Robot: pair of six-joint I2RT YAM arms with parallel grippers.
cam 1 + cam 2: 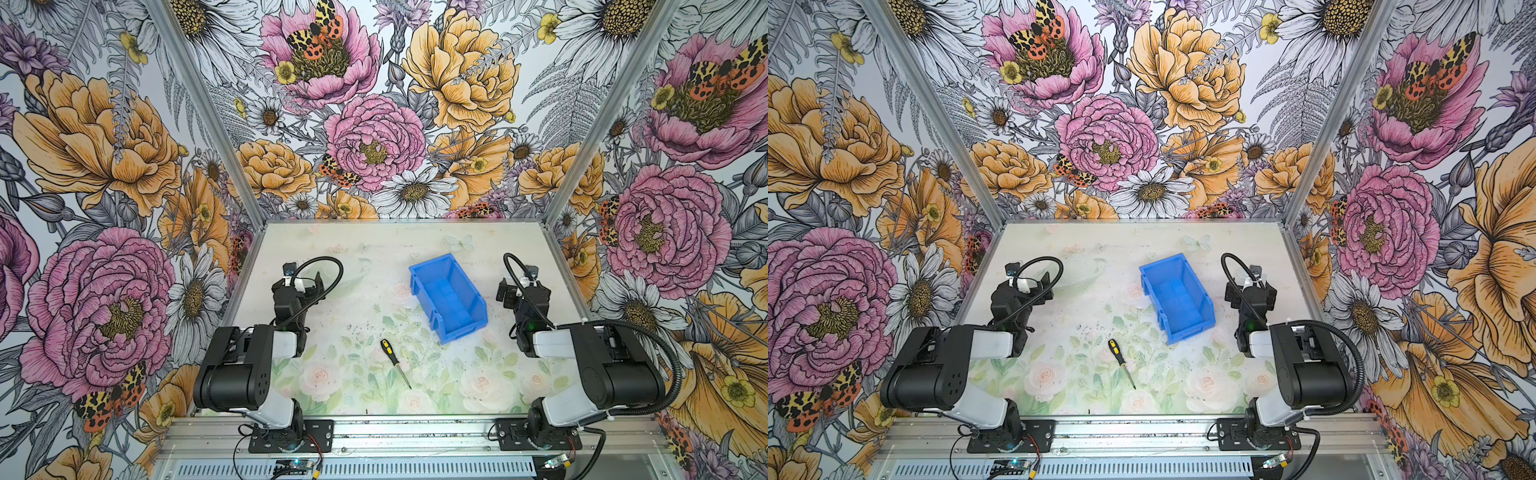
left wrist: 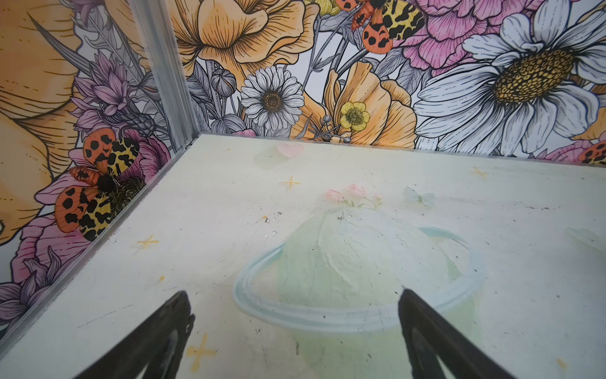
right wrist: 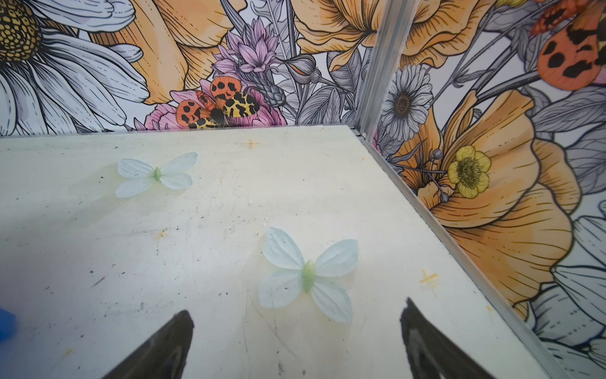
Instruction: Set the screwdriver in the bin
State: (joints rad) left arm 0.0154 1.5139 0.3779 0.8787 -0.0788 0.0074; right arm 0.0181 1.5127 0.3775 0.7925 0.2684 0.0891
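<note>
Bin [image 1: 449, 296] — blue, upright on the table [image 1: 365, 266], right of centre in both top views; its inner floor shows bare blue plastic. Screwdriver [image 1: 395, 362] lies flat on the table outside the bin, near it but apart, handle end nearer the bin. Left gripper [image 2: 293, 292] and right gripper [image 3: 297, 305] — jaws spread wide, gripping nothing, each well apart from both items.

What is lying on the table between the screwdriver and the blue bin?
Nothing: only a bare stretch of the printed table separates the screwdriver from the bin. Both top views show this gap; the two do not touch.
</note>
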